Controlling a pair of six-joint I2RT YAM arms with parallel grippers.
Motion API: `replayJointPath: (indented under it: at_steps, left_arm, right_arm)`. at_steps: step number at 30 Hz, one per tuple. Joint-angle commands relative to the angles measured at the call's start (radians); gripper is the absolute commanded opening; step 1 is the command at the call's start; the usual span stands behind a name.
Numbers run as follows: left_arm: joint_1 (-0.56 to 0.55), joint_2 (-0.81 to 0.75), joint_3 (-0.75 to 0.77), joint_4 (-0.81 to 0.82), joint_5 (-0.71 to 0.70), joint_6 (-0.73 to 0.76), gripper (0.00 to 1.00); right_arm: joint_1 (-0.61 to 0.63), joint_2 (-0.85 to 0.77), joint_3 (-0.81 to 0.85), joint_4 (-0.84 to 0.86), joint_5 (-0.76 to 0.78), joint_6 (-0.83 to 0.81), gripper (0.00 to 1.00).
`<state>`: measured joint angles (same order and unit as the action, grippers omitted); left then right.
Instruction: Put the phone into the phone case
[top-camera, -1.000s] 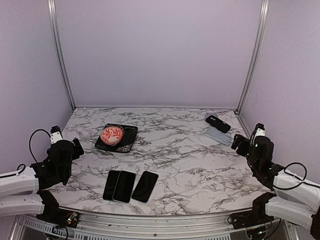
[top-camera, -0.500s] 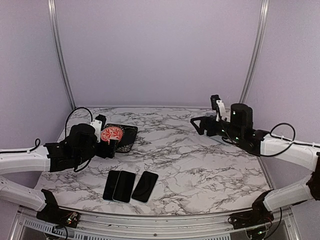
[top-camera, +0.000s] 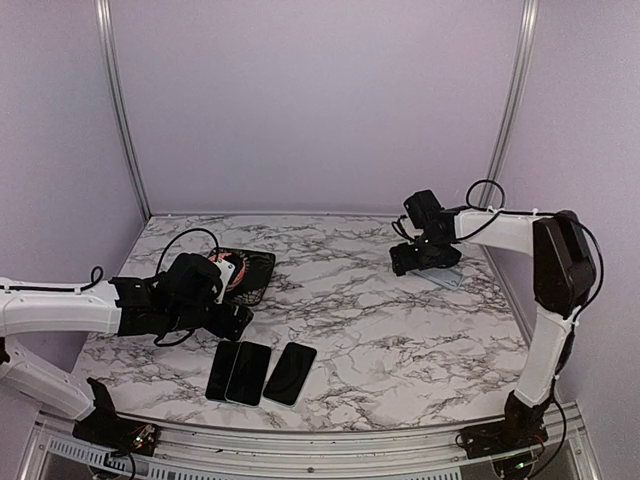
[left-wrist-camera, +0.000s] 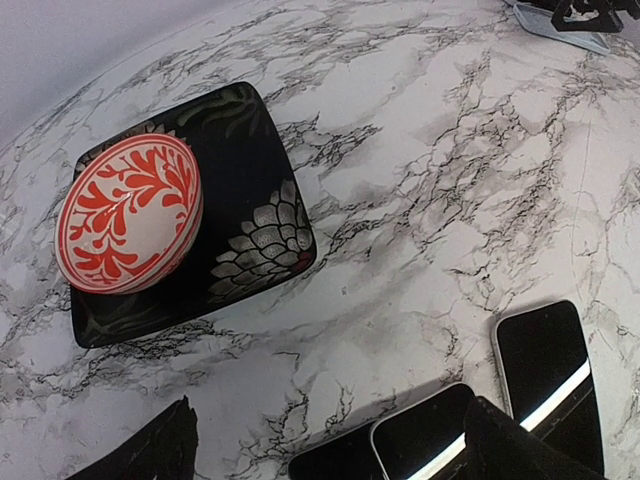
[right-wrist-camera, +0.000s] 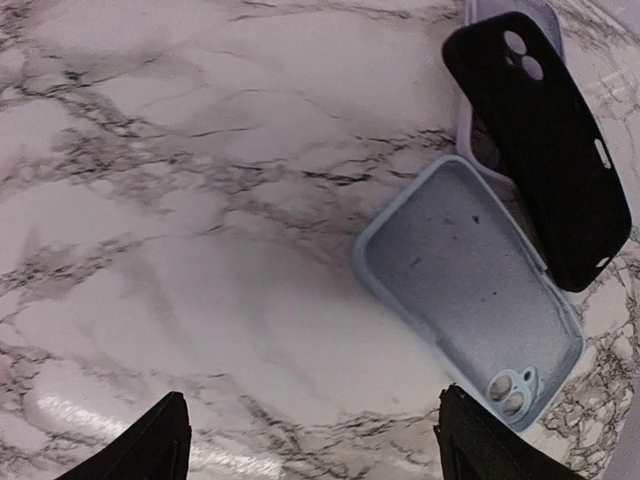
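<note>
The three phones lay side by side near the front edge of the marble table. Their long axes ran roughly front to back, leaning a little to the right. The left gripper hung just behind them with its fingers spread apart and nothing between them. In its wrist view the phones' far ends showed at the lower right, the middle one close by the right finger. This arm was plainly the nearer one to the phones.

The cases sat well apart from the phones, at the back right corner, under the right gripper. That gripper also stood with its fingers apart, holding nothing.

The pale blue case lay open side up and empty. Its long axis ran diagonally away from the fingers, with the camera cutout at the nearer end. The black case touched its far edge and overlapped what looked like a lilac case.

Beside the left arm, a black patterned tray held a red-and-white bowl.

I judged that a phone would have to cross the table to reach the blue case.
</note>
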<state>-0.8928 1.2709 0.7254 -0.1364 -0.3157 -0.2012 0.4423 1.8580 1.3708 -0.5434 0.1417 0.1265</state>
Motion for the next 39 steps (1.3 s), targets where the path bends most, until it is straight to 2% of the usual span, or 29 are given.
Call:
replayJointPath:
  at_steps: [1,7,13,19,23,25,27,28,29,33,35,39]
  left_arm:
    - [-0.009,0.031,0.050,-0.036,-0.014,0.019,0.94]
    - [-0.011,0.073,0.067,-0.034,-0.011,0.034,0.94]
    - [-0.012,0.115,0.091,-0.034,-0.035,0.057,0.94]
    - [-0.012,0.131,0.091,-0.035,-0.063,0.078,0.95]
    - [-0.012,0.131,0.089,-0.034,-0.067,0.081,0.95]
    - [-0.012,0.131,0.089,-0.034,-0.066,0.082,0.95]
    - [-0.013,0.133,0.091,-0.034,-0.068,0.084,0.95]
    - [-0.013,0.134,0.091,-0.035,-0.069,0.085,0.95]
    - [-0.012,0.133,0.091,-0.034,-0.069,0.085,0.95]
    - [-0.013,0.126,0.087,-0.034,-0.070,0.083,0.95]
    - [-0.012,0.118,0.082,-0.031,-0.088,0.078,0.95]
    - [-0.012,0.119,0.080,-0.016,-0.108,0.073,0.98]
  right_arm:
    - [-0.122,0.170,0.140,-0.154,-0.021,-0.068,0.82]
    - [-0.184,0.271,0.249,-0.136,-0.026,-0.092,0.80]
    - [-0.231,0.306,0.261,-0.116,-0.111,-0.096,0.69]
    - [-0.229,0.292,0.202,-0.097,-0.329,-0.198,0.47]
    - [-0.215,0.235,0.107,-0.063,-0.444,-0.255,0.25]
    - [-0.198,0.207,0.067,-0.046,-0.472,-0.269,0.17]
    - [-0.174,0.185,0.034,-0.032,-0.493,-0.281,0.10]
    - [-0.163,0.177,0.023,-0.033,-0.493,-0.283,0.02]
    - [-0.149,0.170,0.016,-0.038,-0.487,-0.282,0.00]
    - [-0.050,0.111,-0.015,-0.084,-0.536,-0.326,0.00]
    - [0.059,0.059,-0.046,-0.109,-0.594,-0.392,0.00]
    - [0.261,-0.018,-0.104,-0.142,-0.611,-0.478,0.00]
